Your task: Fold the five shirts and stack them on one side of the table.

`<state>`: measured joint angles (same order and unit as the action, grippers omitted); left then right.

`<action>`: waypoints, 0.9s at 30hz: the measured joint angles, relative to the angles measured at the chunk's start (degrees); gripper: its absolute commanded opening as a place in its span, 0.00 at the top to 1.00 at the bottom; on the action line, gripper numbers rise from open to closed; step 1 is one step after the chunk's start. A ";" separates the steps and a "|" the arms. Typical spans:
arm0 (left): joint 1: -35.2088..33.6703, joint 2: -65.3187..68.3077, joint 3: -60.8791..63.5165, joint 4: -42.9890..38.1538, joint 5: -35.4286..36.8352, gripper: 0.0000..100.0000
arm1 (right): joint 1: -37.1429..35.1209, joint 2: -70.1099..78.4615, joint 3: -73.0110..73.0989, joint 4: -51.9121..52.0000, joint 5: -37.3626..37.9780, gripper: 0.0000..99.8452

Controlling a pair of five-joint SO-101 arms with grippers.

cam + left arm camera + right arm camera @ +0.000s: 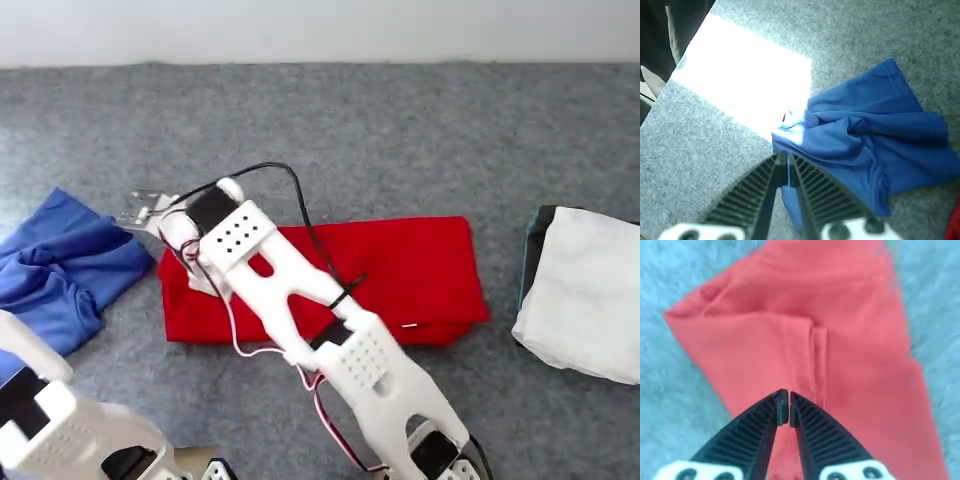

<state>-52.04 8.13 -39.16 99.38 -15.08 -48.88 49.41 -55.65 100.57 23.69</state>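
A red shirt [400, 270] lies folded into a long band at the middle of the table. My right arm [300, 290] stretches across it toward its left end. In the right wrist view my right gripper [784, 407] is shut, its tips over the red shirt [840, 340] near a fold seam; whether they pinch cloth I cannot tell. A blue shirt [60, 270] lies crumpled at the left. My left gripper [788, 159] hangs shut over the near edge of the blue shirt [875, 135]. A folded white shirt [585, 290] rests on a dark one [535, 245] at the right.
Grey carpet-like table surface [400, 130] runs open along the back. A bright sunlit patch [740, 80] falls on it beside the blue shirt. My left arm's base [60, 425] sits at the front left corner.
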 measured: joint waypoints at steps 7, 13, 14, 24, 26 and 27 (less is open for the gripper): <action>0.00 0.00 0.00 0.00 0.00 0.98 | 8.00 -5.80 19.16 0.00 -0.09 0.99; 1.05 0.00 0.00 0.00 0.00 0.98 | 11.34 -4.75 21.27 0.00 1.67 0.99; 1.05 0.00 0.00 0.00 0.00 0.98 | 11.69 -4.75 20.66 0.00 1.67 0.99; 1.23 0.00 0.00 0.00 0.00 0.98 | 12.40 -14.95 16.79 0.09 -0.44 0.99; 1.23 0.00 0.00 0.00 0.00 0.98 | 13.45 -18.90 20.48 0.09 -0.70 0.99; 1.23 -0.18 0.00 0.00 0.00 0.98 | 14.33 -20.92 22.77 0.09 -0.70 0.99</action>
<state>-50.81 7.96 -39.16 99.38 -15.08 -34.55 28.48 -32.88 100.66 22.99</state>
